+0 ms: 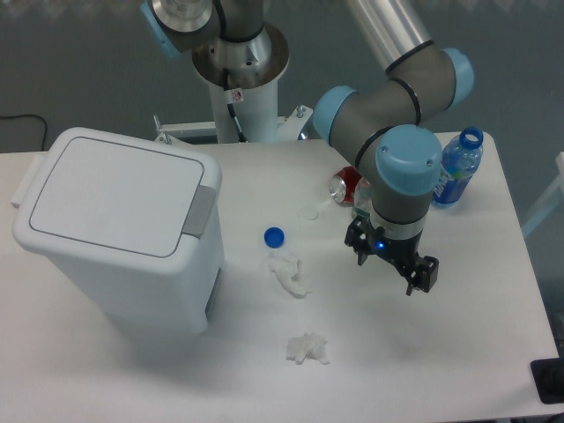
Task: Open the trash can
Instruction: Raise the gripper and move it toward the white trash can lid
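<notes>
The trash can (pixel 115 233) is a large white boxy bin standing at the left of the table. Its flat lid (pixel 110 194) is down and closed, with a grey latch tab (pixel 201 210) on its right edge. My gripper (pixel 392 263) hangs over the table to the right of the bin, well apart from it, pointing down. Its two black fingers stand spread with nothing between them.
A blue bottle cap (pixel 274 236) and two crumpled white tissues (pixel 289 271) (pixel 307 349) lie between the bin and the gripper. A red can (pixel 345 186) lies behind the arm. A blue plastic bottle (pixel 458 167) stands at the back right. The robot base (pixel 240 79) is behind the table.
</notes>
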Controlling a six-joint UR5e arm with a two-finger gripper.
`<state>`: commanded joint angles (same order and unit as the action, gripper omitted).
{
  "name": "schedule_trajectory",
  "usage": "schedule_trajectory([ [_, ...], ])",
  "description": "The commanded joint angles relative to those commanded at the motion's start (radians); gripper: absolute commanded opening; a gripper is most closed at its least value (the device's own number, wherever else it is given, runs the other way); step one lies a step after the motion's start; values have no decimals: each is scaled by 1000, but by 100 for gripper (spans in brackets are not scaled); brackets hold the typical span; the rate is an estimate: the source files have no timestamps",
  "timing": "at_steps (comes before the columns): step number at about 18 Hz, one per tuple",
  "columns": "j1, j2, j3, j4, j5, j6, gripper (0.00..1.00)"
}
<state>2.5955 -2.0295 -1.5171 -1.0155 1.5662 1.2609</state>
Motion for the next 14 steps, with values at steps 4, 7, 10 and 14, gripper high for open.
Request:
schedule_trajectory([
  [4, -2, 0, -3, 0, 0, -5, 100],
  [7, -2, -2, -11, 6, 8, -5, 100],
  [10, -6, 5, -34, 12, 35, -29, 100],
  [14, -9, 23, -49, 32, 20, -102, 100],
])
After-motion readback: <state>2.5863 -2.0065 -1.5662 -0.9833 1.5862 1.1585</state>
